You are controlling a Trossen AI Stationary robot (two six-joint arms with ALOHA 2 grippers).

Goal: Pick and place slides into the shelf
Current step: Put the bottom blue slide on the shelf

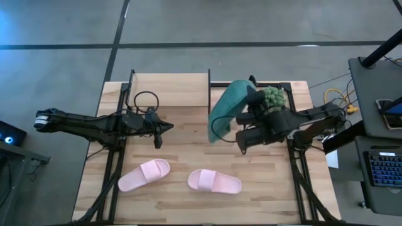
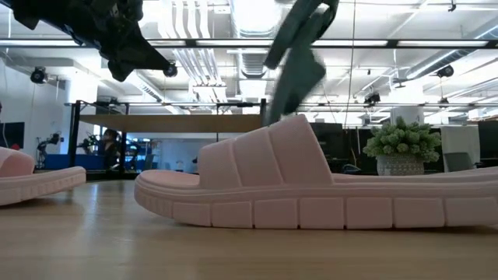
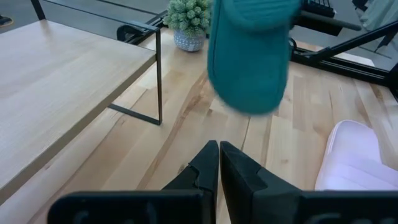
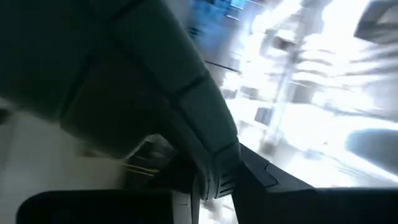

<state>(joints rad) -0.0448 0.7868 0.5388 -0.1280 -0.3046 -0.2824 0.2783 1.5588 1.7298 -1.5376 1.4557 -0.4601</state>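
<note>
One teal slide [image 1: 229, 108] hangs tilted in the air just right of the shelf [image 1: 169, 88], with my right gripper [image 1: 239, 136] shut on it. The low view shows this teal slide [image 2: 299, 62] steeply tipped, high above the table. The left wrist view shows the same teal slide [image 3: 252, 56] floating beyond my left gripper [image 3: 219, 163], which is shut, touches nothing and hovers at table centre-left [image 1: 158, 137]. Two pink slides [image 1: 144, 174] [image 1: 215, 181] rest sole-down near the table's near edge. The second teal slide is out of sight. My right gripper holds the teal slide at its far, upper end, reaching in level from the table's right. The slide is lifted clear and tilts upward toward the far edge. The slide [image 4: 112, 68] fills the blurred right wrist view, so the kind of hold cannot be told.
A fuzzy green plant in a pot [image 1: 273, 97] stands just behind the right gripper, near the far right. The shelf's black frame post [image 3: 159, 74] stands between the top board [image 3: 56, 81] and the slide. A black cable loop [image 1: 146, 99] on my left arm hangs above the board.
</note>
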